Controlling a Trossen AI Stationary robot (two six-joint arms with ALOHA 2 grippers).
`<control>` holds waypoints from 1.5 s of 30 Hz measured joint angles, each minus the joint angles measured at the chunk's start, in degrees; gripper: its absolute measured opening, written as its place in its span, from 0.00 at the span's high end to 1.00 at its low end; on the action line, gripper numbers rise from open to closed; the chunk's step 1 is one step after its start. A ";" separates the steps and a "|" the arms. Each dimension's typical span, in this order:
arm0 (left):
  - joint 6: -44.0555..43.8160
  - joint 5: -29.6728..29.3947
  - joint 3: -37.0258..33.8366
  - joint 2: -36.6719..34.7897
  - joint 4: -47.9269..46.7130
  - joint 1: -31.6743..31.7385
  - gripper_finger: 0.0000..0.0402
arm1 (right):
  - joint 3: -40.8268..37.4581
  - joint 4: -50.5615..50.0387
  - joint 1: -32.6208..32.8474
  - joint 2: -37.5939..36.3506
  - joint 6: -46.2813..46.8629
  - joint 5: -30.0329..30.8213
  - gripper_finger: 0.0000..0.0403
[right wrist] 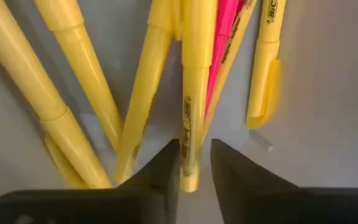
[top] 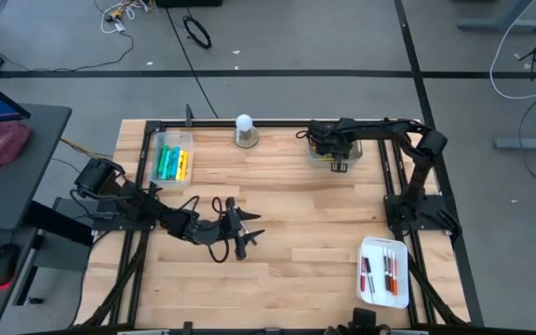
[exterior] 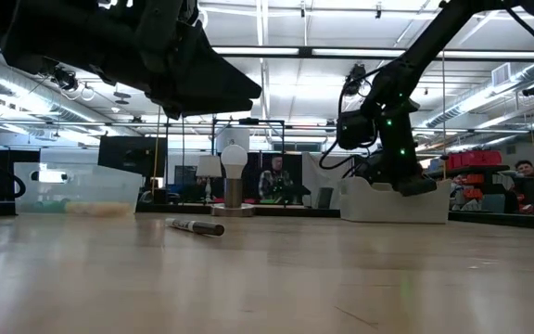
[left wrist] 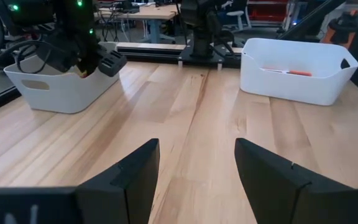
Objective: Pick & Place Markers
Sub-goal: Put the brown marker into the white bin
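My right gripper (right wrist: 194, 163) reaches down into the white bin (top: 333, 154) at the table's far right and is opening around a yellow marker (right wrist: 191, 93). Several more yellow markers (right wrist: 79, 62) and a pink one (right wrist: 224, 43) lie on the bin floor. My left gripper (left wrist: 196, 163) is open, hovering over bare wood left of the table's middle (top: 245, 234). A pale marker with a dark cap (exterior: 196, 226) lies flat on the table; no gripper touches it. My right gripper has one yellow marker near its lower end (right wrist: 190, 146) loose between its two fingers. The fingers come from above, pointing down into the bin, one on each side of the barrel. The marker still lies among the other markers on the bin floor.
A clear tray (top: 172, 158) at the far left holds yellow, green and blue markers. A white tray (top: 382, 272) at the near right holds red, orange and dark ones. A white bulb on a round base (top: 245, 130) stands at the far edge. Bare wood lies between them.
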 joint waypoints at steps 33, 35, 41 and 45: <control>12.98 18.34 -0.04 -5.95 -32.29 -0.84 0.57 | -22.78 51.66 40.51 -35.62 47.70 -21.12 0.73; 13.07 17.51 -0.02 -5.95 -32.64 1.65 0.57 | -29.67 67.54 44.46 -33.60 49.96 -21.13 0.73; 13.52 25.79 0.00 -5.95 -36.46 10.09 0.51 | -43.71 101.42 53.62 -23.29 57.66 -13.48 0.73; 14.74 31.35 0.00 -5.95 -38.62 13.49 0.45 | -45.16 105.79 56.39 -18.01 61.68 -8.02 0.73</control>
